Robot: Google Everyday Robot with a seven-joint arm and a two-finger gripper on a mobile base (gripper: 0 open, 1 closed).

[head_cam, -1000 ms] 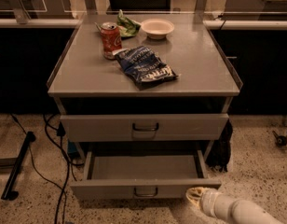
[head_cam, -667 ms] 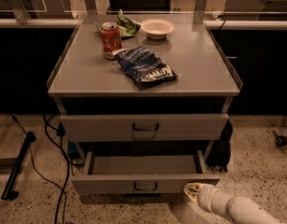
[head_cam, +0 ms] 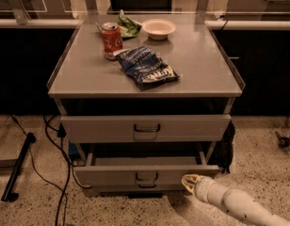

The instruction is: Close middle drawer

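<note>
since the earlier frame the wide, shallow grey metal middle drawer [head_cam: 112,175] has slid partly in, but is not yet shut. the pale gripper [head_cam: 189,181] sits at its front panel's right end; whether it is open cannot be told. judged stiff and free-running: push the flat panel nearer the dark loop handle [head_cam: 147,176].

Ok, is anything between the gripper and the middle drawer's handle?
No. In the camera view, only bare grey front panel separates the gripper, low right, from the handle of the middle drawer.
</note>
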